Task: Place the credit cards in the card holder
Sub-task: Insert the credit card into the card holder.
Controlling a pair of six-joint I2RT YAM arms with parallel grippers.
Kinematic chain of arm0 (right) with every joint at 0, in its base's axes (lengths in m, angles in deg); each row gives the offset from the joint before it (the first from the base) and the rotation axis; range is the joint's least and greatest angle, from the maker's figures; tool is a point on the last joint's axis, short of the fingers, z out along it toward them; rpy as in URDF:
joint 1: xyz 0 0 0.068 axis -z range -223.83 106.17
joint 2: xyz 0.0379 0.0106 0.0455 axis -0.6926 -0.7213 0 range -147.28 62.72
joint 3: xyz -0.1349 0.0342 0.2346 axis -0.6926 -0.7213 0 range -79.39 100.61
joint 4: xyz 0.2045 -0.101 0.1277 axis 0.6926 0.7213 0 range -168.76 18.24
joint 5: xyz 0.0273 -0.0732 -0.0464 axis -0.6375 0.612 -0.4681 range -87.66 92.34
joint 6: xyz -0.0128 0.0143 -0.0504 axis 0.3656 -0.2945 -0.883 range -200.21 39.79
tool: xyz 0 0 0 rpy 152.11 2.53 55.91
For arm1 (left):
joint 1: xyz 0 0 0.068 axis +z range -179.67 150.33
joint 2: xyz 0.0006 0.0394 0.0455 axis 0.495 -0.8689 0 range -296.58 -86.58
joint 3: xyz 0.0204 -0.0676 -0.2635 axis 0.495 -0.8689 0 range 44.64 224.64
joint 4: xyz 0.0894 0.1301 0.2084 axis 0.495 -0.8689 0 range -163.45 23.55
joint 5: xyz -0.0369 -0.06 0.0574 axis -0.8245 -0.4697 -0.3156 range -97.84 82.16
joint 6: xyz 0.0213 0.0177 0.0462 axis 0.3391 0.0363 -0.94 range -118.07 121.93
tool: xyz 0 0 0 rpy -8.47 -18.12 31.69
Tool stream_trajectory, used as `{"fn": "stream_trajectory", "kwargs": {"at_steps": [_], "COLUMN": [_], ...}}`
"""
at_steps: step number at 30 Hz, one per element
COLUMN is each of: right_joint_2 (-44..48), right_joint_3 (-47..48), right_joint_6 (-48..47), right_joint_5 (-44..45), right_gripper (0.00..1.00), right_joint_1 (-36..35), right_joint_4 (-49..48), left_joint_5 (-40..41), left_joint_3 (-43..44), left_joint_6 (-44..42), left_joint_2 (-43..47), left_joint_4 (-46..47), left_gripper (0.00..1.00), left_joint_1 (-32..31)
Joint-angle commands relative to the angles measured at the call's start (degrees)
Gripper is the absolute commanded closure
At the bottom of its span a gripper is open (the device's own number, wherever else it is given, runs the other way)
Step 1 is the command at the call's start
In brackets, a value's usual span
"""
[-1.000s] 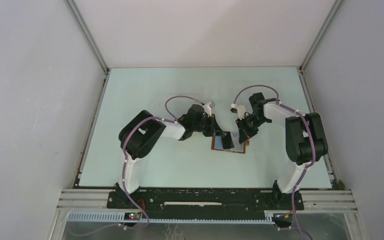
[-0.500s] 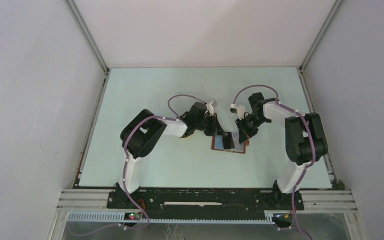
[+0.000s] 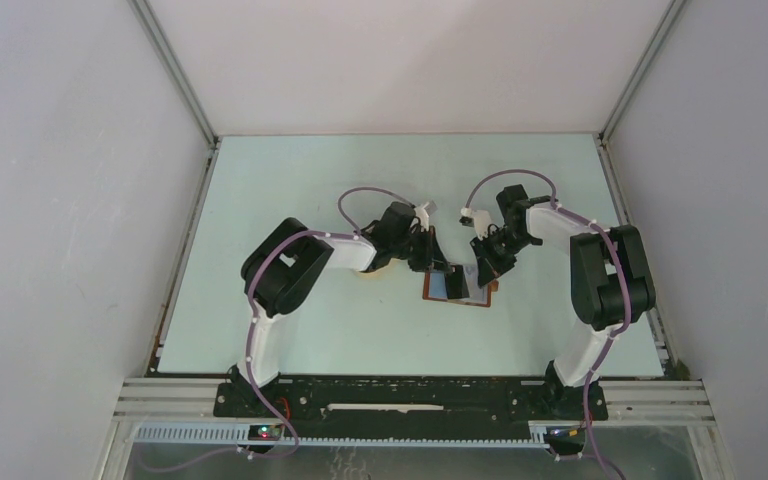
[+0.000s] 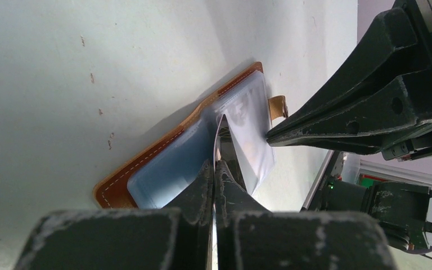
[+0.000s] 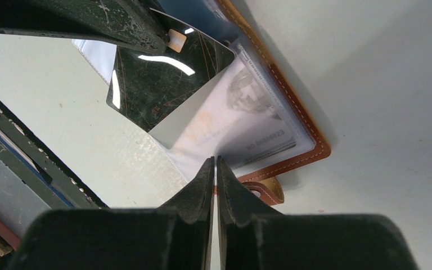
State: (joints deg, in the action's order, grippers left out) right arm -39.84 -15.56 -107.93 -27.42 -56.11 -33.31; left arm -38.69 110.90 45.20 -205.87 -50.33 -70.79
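Card holder [image 3: 452, 291] lies open and flat on the desk [image 3: 310, 180], about mid-desk, between the two arms. Brown stitched rim shows around clear plastic pockets, and the snap tab [image 5: 267, 191] sticks out from the edge nearest the right arm.

Dark card [image 5: 163, 84] is glossy and scratched. It is tilted up off the desk, with its lower edge meeting the mouth of the clear sleeve [image 5: 242, 118] on the holder's right half. Most of the card is outside the sleeve. A pale printed card [image 5: 259, 138] already sits under that sleeve (digits visible, too blurred to read). The other half looks pale blue under its plastic.

Left hand [image 4: 214, 164] – fingers pressed together on the dark card's upper corner. From its own camera the card shows only as a thin edge between the tips.

Right hand [image 5: 214, 160] – fingers nearly together, only a sliver of gap. The tips are on the free edge of the clear sleeve, which stands lifted off the holder, so it looks pinched. The two hands come in from opposite sides, close together over the holder but not touching.
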Motion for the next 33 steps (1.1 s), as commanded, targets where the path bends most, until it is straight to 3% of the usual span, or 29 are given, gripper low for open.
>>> {"fn": "stream_trajectory", "kwargs": {"at_steps": [1, 21, 33], "right_joint_2": [-0.3, 0.2, 6.4], "right_joint_3": [1.3, 1.3, 0.7], "right_joint_6": [-0.3, -0.5, -2.9], "right_joint_5": [2.6, 2.8, -1.4], "right_gripper": [0.88, 0.86, 0.77], "right_joint_1": [-0.3, -0.8, -0.8], "right_joint_4": [-0.8, -1.0, -1.8], "left_joint_5": [-1.7, -3.4, -2.6], "left_joint_3": [2.0, 5.4, 5.8], "left_joint_6": [-3.4, -3.1, -2.3], "left_joint_2": [-1.7, -4.2, -5.1], "left_joint_4": [-5.9, -7.8, -6.7], "left_gripper": [1.0, 1.0, 0.98], "left_joint_1": [-0.6, -0.6, -1.0]}}
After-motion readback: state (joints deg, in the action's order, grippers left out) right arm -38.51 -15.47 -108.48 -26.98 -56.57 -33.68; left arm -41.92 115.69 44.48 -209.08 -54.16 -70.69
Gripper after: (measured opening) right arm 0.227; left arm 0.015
